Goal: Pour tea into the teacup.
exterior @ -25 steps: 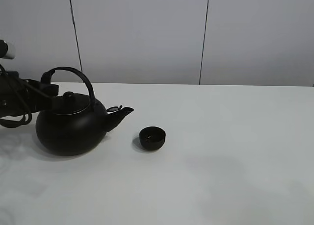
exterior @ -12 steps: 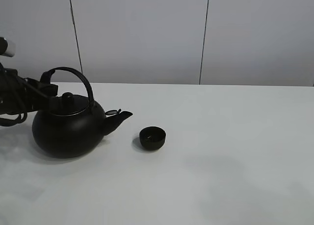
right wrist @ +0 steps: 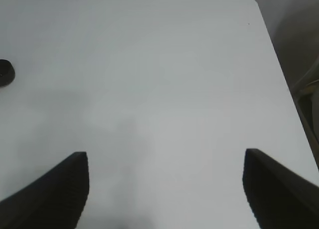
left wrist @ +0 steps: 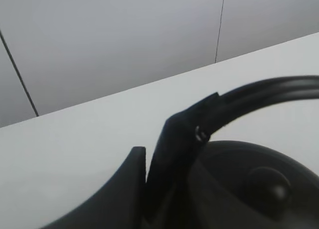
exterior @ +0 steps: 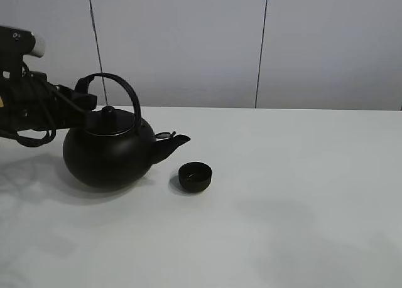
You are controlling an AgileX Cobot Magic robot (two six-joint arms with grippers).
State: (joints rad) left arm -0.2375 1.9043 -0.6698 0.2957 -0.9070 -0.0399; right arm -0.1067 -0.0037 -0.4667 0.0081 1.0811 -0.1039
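A big round black kettle (exterior: 108,155) with an arched handle (exterior: 119,87) is held above the white table (exterior: 282,194) at the left, its spout (exterior: 171,142) pointing right, just left of the teacup. My left gripper (exterior: 83,100) is shut on the handle's left end; the left wrist view shows a finger (left wrist: 172,159) clamped on the handle (left wrist: 264,92) above the lid (left wrist: 264,186). The teacup (exterior: 195,176) is a small black bowl-shaped cup on the table; it also shows at the edge of the right wrist view (right wrist: 6,72). My right gripper (right wrist: 164,189) is open and empty over bare table. No tea shows.
A grey panelled wall (exterior: 188,43) stands behind the table. The table's corner and right edge (right wrist: 271,44) show in the right wrist view, with a chair-like shape (right wrist: 309,89) beyond it.
My left gripper has lifted the kettle and carried it right, so the spout now reaches close to the teacup. The teacup has not moved.
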